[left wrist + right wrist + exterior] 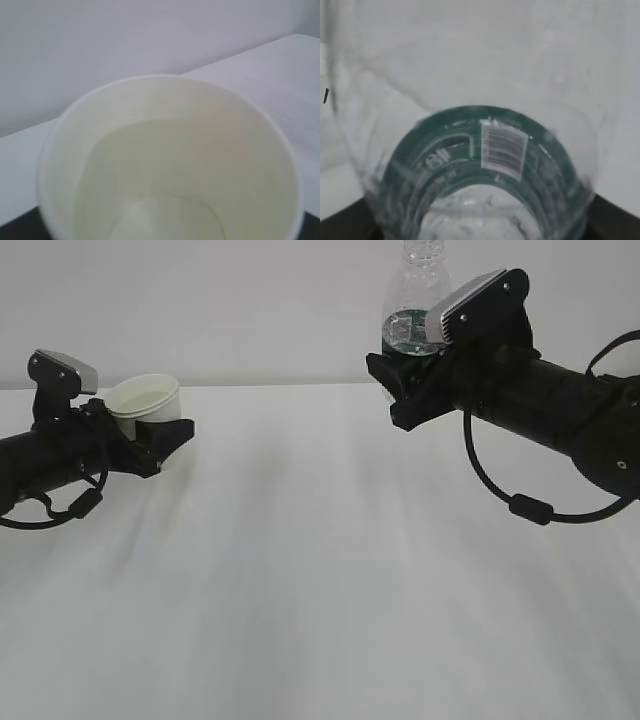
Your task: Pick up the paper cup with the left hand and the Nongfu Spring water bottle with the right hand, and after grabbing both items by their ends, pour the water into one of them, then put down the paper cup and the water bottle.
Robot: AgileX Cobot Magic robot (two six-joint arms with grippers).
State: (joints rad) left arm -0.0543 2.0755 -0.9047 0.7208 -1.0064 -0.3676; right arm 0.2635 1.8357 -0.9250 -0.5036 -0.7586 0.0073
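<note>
At the left, low over the table, my left gripper [165, 436] is shut on the white paper cup [148, 398], whose mouth tilts slightly. The cup [170, 150] fills the left wrist view, cream inside, with a faint curved line low down; I cannot tell whether that is water. Black fingers [17, 227] show at the bottom corners. At the upper right, my right gripper [402, 390] is shut on the lower part of the Nongfu Spring water bottle [420, 290], held upright well above the table. Its green label [470, 135] and barcode face the right wrist camera.
A white table [320, 570] stretches between the two arms, with a plain pale wall behind it. Black cables [60, 510] loop under the right arm [530, 508] and by the left arm.
</note>
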